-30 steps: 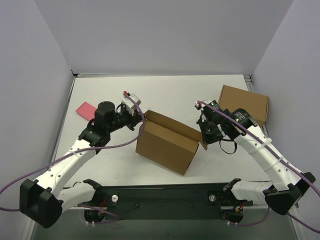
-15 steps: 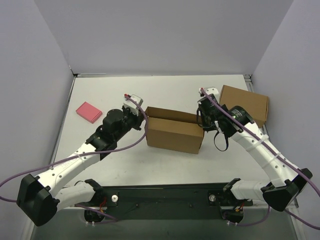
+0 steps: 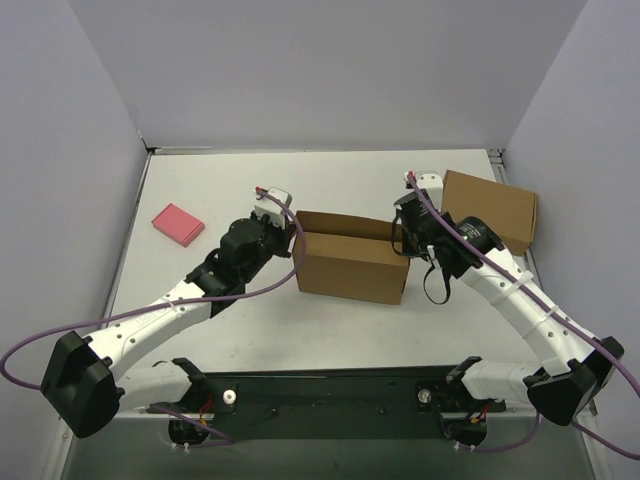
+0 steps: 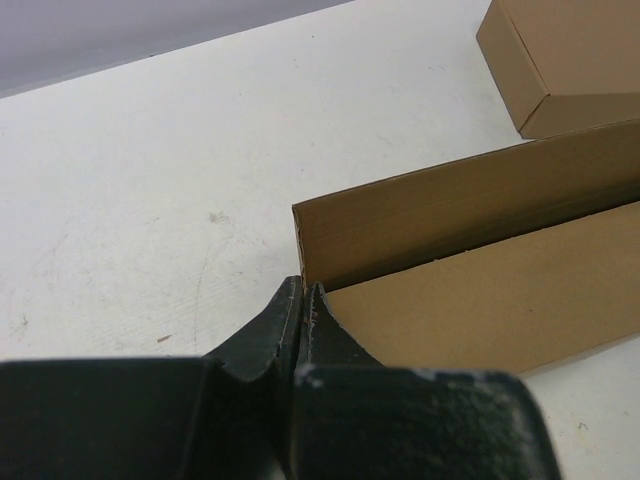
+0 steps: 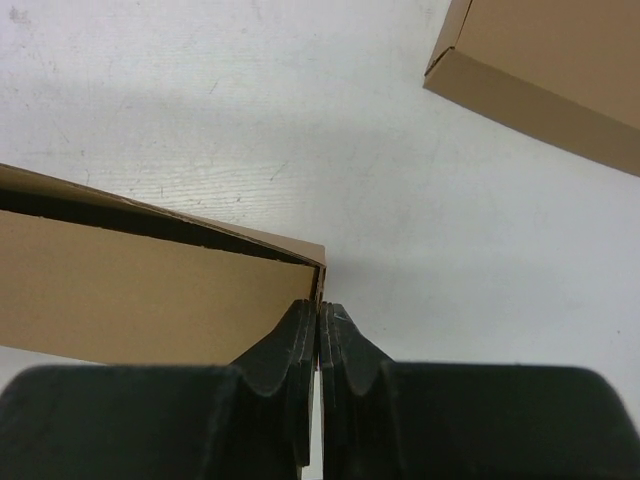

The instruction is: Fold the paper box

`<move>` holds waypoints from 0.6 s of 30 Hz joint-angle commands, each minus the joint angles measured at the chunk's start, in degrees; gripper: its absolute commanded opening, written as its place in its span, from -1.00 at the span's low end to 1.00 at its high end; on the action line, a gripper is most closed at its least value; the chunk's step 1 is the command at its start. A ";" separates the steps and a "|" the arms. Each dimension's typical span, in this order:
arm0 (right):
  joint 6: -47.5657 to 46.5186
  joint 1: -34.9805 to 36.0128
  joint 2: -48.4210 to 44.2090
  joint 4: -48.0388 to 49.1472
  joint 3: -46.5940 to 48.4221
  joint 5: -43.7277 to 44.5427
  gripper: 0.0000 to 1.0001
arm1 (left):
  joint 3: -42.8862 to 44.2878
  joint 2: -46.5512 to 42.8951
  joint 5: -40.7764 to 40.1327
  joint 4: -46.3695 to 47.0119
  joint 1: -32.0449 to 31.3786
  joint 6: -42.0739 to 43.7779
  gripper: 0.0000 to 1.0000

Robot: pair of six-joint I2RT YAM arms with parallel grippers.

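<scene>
**Q:** What sits at the centre of the white table (image 3: pixel 340 180)?

**A:** The paper box (image 3: pixel 350 265), an oblong of plain brown cardboard, lies crosswise between the two arms. A dark slot is open along its far top edge.

**Q:** And the arms?

**A:** The left end effector (image 4: pixel 303 290) is pinched together on the thin cardboard at the box's left end corner. The right end effector (image 5: pixel 320 305) is clamped the same way on the right end corner, the edge running into its fingertips.

**Q:** Anything else?

**A:** A second brown box (image 3: pixel 490 208) stands at far right, behind the right arm and apart from the paper box. A pink block (image 3: pixel 178 224) lies well apart at left.
</scene>
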 commanded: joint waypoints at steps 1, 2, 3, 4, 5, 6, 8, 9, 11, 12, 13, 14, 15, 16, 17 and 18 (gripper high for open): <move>5.05 0.63 -2.49 10.35 -1.92 -2.31 -1.00 | 1.91 0.67 2.87 4.60 -3.35 -2.19 -1.00; 5.31 0.36 -2.67 10.79 -2.27 -2.58 -1.00 | 1.55 0.76 2.78 4.95 -3.61 -2.10 -1.00; 5.58 0.10 -2.76 11.41 -2.54 -3.10 -1.00 | 1.20 0.76 2.70 5.22 -4.31 -1.93 -1.00; 6.19 -0.34 -2.85 11.41 -2.54 -4.50 -1.00 | 0.50 0.76 2.26 5.92 -4.66 -1.49 -1.00; 6.28 -1.47 -2.76 11.59 -2.54 -5.47 -1.00 | 0.06 0.67 2.08 6.27 -5.02 -1.23 -1.00; 6.28 -2.18 -2.76 11.59 -2.45 -6.70 -1.00 | -0.29 0.67 1.82 6.54 -5.72 -0.96 -1.00; 7.07 -4.11 -2.32 11.59 -2.80 -11.53 -1.00 | -1.61 0.76 0.15 7.50 -6.69 0.27 -1.00; 7.33 -5.34 -2.41 11.68 -3.06 -12.59 -1.00 | -2.05 0.84 -0.38 7.68 -7.04 0.53 -1.00; 7.51 -6.23 -2.67 11.68 -3.51 -13.91 -1.00 | -2.93 1.02 -1.70 8.03 -8.01 1.32 -1.00; 7.60 -6.49 -2.84 11.59 -3.68 -13.92 -1.00 | -3.19 1.02 -2.14 8.21 -8.27 1.59 -1.00; 7.77 -6.76 -2.85 11.68 -3.68 -14.18 -1.00 | -3.37 1.11 -2.66 8.30 -8.62 1.76 -1.00; 7.86 -7.02 -2.93 11.68 -3.68 -14.79 -1.00 | -3.63 1.20 -3.01 8.38 -8.97 2.03 -1.00; 7.95 -7.37 -2.85 11.85 -3.51 -15.06 -1.00 | -3.72 1.28 -3.37 8.56 -9.32 2.46 -1.00; 8.04 -7.64 -2.76 11.85 -3.42 -15.41 -1.00 | -3.81 1.37 -4.15 8.56 -9.94 2.82 -1.00; 8.13 -7.81 -2.76 11.77 -3.24 -16.28 -1.00 | -3.90 1.46 -4.68 8.56 -10.20 3.17 -1.00; 8.13 -7.99 -2.58 11.68 -3.16 -16.46 -1.00 | -3.90 1.64 -4.95 8.65 -10.47 3.69 -1.00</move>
